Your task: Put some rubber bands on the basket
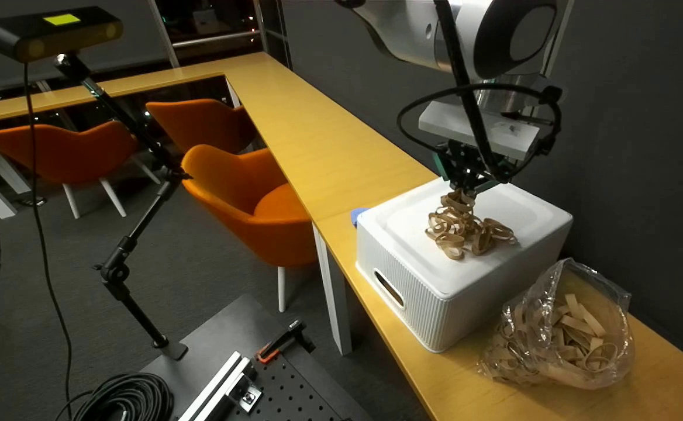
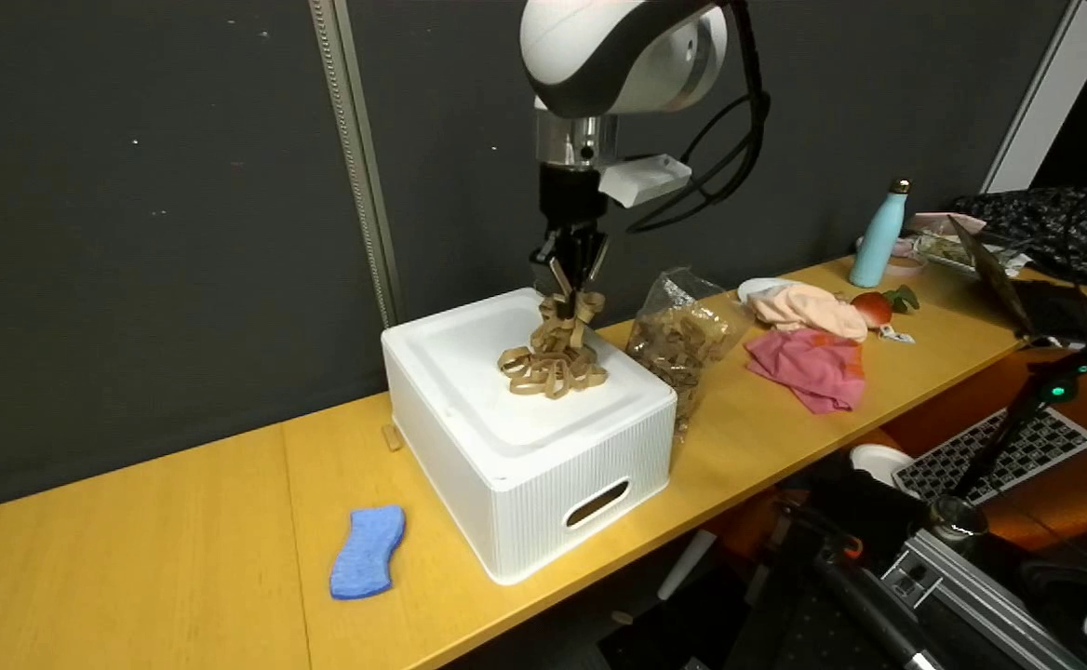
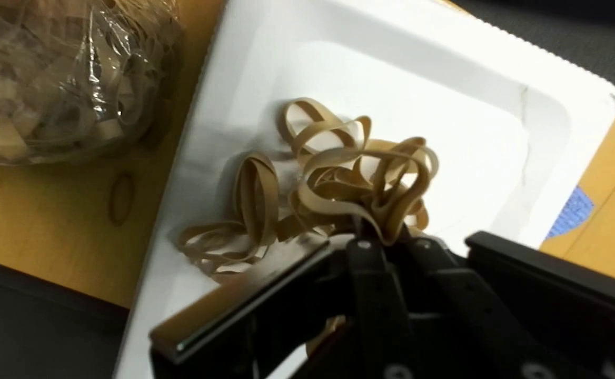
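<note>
The white ribbed basket (image 1: 417,310) stands on the wooden table with a flat, rimmed top facing up; it also shows in an exterior view (image 2: 543,512) and in the wrist view (image 3: 476,100). A tangled pile of tan rubber bands (image 1: 455,225) lies on that top, also in an exterior view (image 2: 553,368). My gripper (image 2: 570,302) points down over the pile, with its fingertips close together on a few bands. In the wrist view, looped rubber bands (image 3: 349,189) are pinched between the fingertips (image 3: 392,237). I cannot tell whether the held bands are free of the pile.
A clear plastic bag of rubber bands (image 1: 569,339) stands on the table beside the basket. A blue sponge (image 2: 369,554) lies on the opposite side. A pink cloth (image 2: 809,368), a peach cloth (image 2: 809,310) and a blue bottle (image 2: 880,237) sit farther along. A dark wall (image 2: 181,233) rises behind.
</note>
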`<control>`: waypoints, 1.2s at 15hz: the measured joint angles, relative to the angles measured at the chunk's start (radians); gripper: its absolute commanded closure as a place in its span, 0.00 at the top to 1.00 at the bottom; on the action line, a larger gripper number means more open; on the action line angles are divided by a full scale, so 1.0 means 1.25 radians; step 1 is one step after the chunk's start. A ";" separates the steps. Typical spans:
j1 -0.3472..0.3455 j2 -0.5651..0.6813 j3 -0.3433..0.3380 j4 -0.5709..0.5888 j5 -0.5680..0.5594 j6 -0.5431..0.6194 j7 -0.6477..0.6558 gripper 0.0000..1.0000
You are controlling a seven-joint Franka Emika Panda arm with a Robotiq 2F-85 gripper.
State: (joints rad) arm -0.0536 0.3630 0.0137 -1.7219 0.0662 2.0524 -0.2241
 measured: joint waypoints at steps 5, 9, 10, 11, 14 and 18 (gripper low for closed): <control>0.002 0.064 0.000 -0.013 -0.008 0.077 -0.035 0.35; 0.000 0.102 0.000 -0.013 -0.012 0.115 -0.043 0.62; 0.000 0.104 0.000 -0.013 -0.012 0.119 -0.045 0.69; 0.000 0.104 0.000 -0.012 -0.012 0.120 -0.045 0.76; 0.000 0.098 0.000 -0.011 -0.012 0.121 -0.045 0.99; 0.000 0.070 0.000 -0.011 -0.012 0.124 -0.045 1.00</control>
State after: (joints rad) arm -0.0532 0.4507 0.0137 -1.7362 0.0509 2.2071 -0.2799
